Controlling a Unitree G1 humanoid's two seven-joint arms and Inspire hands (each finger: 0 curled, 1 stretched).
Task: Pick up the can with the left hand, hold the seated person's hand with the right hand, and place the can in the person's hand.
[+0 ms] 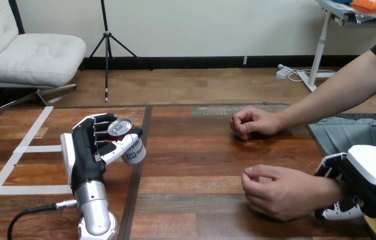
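Observation:
A silver-topped can (121,128) with a white printed side leans to the left in my left hand (83,155), at the table's left middle. The fingers curl behind the can and the thumb presses across its front. My right hand (371,182) is at the lower right edge, at the wrist of the person's nearer hand (276,192). Its fingers (330,166) show above that wrist and its thumb below, closed round it. The nearer hand lies loosely curled on the table. The person's farther hand (253,122) rests as a loose fist further back.
The wooden table (196,165) has a dark seam running front to back just right of the can. White tape lines (20,150) cross its left part. A cable (30,215) trails from my left forearm.

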